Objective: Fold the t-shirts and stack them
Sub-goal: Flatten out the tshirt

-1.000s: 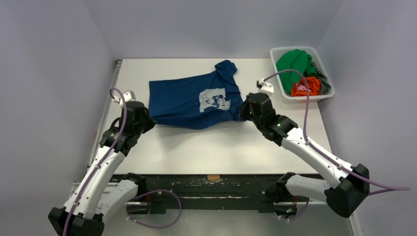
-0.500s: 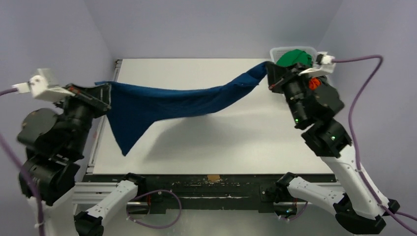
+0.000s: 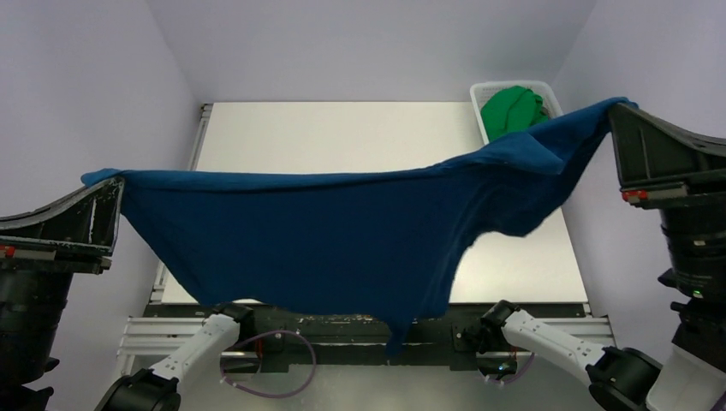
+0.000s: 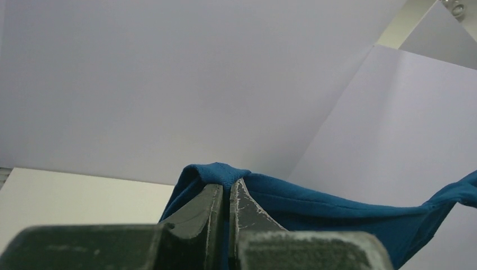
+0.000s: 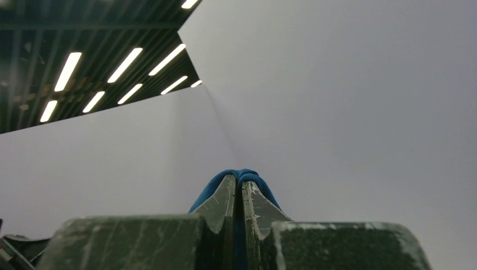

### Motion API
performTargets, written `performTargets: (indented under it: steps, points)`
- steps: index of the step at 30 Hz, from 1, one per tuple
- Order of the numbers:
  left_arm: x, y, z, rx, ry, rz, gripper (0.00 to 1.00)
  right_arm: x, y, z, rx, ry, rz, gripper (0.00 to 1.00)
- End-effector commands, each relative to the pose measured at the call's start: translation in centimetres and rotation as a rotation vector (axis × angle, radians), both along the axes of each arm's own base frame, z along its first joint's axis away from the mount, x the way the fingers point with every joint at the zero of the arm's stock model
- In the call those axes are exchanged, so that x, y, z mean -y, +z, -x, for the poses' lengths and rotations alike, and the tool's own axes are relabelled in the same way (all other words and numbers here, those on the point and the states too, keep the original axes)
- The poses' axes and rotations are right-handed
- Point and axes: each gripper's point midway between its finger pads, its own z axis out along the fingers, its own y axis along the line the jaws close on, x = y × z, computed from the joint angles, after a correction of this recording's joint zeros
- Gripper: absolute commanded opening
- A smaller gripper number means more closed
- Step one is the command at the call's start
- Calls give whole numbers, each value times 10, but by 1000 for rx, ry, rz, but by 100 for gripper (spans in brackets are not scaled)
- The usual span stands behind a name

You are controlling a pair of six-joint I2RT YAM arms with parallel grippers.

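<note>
The navy blue t-shirt (image 3: 325, 231) hangs stretched in the air between both arms, high above the table and close to the top camera. My left gripper (image 3: 110, 181) is shut on its left corner (image 4: 216, 173). My right gripper (image 3: 618, 110) is shut on its right corner (image 5: 239, 175). The cloth sags in the middle, and a tail (image 3: 395, 330) drops past the table's near edge. Its chest print is hidden. A green t-shirt (image 3: 511, 107) lies in the white basket (image 3: 481, 89) at the back right; the other shirts are hidden behind the raised cloth.
The white table (image 3: 342, 133) shows behind the cloth and at its near right corner. Plain walls close in the left, back and right sides. Both wrists point upward, the right one at the ceiling lights (image 5: 67, 70).
Both arms have lifted the navy t-shirt off the table and pulled it apart, rising toward the camera. It went from being held low to hanging spread wide.
</note>
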Motion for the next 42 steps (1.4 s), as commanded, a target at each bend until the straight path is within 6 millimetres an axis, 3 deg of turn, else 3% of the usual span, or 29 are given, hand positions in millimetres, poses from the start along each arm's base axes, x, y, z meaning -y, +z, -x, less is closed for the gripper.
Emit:
performTargets:
  steps: [1, 6, 11, 16, 20, 23, 26, 27, 30, 36, 38, 39, 41, 42]
  points:
    - [9, -1, 12, 25, -63, -26, 0, -14, 9, 11, 43, 68, 80, 0]
    - [14, -14, -16, -53, -43, -43, 0, -1, 8, -17, -5, -74, 58, 0]
    - [4, -52, -77, -212, 107, -60, 0, -2, -25, -80, -133, -287, 92, 0]
    - [-17, -136, -162, -447, 371, -84, 0, -3, -102, -166, -348, -610, 171, 0]
    - [-28, -232, -236, -698, 511, -86, 0, -7, -178, -220, -482, -850, 238, 0]
    - [-31, -305, -299, -858, 534, -123, 0, -19, -228, -261, -546, -904, 297, 0]
    - [-30, -350, -347, -963, 550, -174, 0, -33, -283, -309, -628, -874, 351, 0]
    - [-29, -362, -361, -991, 548, -182, 0, -39, -306, -329, -661, -858, 375, 0]
    - [-31, -399, -402, -1069, 544, -195, 0, -49, -347, -370, -722, -822, 399, 0]
    - [-35, -446, -461, -1162, 543, -206, 1, -59, -398, -434, -781, -855, 439, 0]
    - [-36, -460, -477, -1191, 538, -193, 3, -57, -419, -454, -806, -894, 458, 0]
    - [-37, -471, -488, -1203, 536, -193, 4, -59, -440, -467, -824, -899, 475, 0]
    - [-39, -477, -510, -1188, 535, -185, 11, -62, -461, -496, -831, -871, 472, 1]
    - [-39, -478, -521, -1179, 522, -175, 20, -65, -470, -512, -838, -840, 465, 3]
